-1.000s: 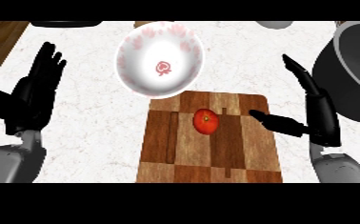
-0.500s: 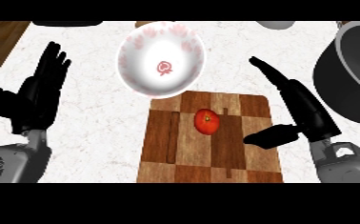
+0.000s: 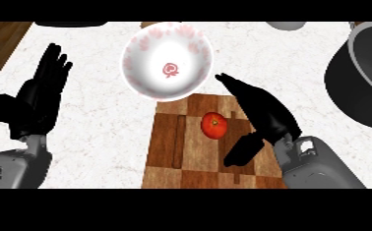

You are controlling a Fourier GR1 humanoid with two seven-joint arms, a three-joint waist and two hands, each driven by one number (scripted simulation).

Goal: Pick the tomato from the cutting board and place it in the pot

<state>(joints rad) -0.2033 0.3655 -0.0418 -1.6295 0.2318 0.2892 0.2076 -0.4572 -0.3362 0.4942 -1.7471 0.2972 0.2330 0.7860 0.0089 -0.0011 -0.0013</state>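
One open right robot hand [image 3: 263, 111] hovers beside tomato [image 3: 213, 125].

One head view looks steeply down, close over the counter [image 3: 94, 122].

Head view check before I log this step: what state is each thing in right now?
tomato: lying on the cutting board, not held.
cutting board: flat on the counter, carrying only the tomato.
pot: at the right edge, open, nothing seen inside.
bowl: white with pink pattern, overlapping the board's far edge.
right hand: open, over the board right beside the tomato.
left hand: open, resting at the left, fingers up.
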